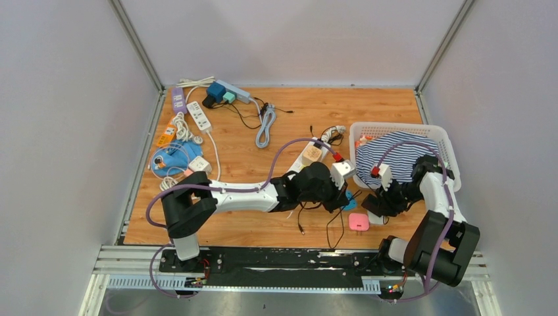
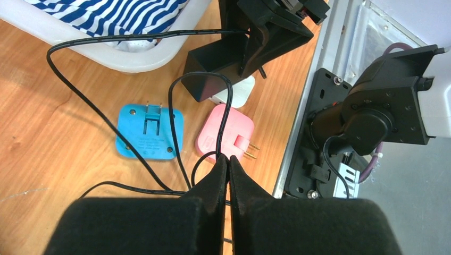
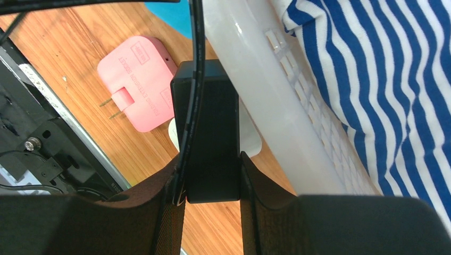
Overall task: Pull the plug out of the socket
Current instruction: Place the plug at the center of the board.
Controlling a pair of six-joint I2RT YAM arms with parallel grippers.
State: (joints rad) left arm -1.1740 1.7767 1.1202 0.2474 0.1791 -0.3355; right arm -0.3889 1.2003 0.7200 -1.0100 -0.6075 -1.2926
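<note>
My right gripper (image 3: 211, 159) is shut on a black boxy plug (image 3: 210, 127), its pads on the two sides, with a thin black cable (image 3: 198, 64) trapped against the left pad. A white rounded socket piece (image 3: 251, 139) shows just behind the plug, and I cannot tell whether they are joined. In the left wrist view the plug (image 2: 223, 61) stands over the white piece (image 2: 237, 93). My left gripper (image 2: 228, 159) is shut, and the black cable (image 2: 227, 114) runs into its tips. From above, the left gripper (image 1: 343, 196) and right gripper (image 1: 374, 205) sit close together beside the basket.
A pink adapter (image 2: 223, 137) and a blue adapter (image 2: 150, 132) lie flat on the wooden table, with cable loops across them. A white basket (image 1: 454, 164) holding striped cloth stands just behind the plug. Power strips (image 1: 199, 115) and cords lie at the back left. The table's metal front edge (image 2: 308, 122) is close.
</note>
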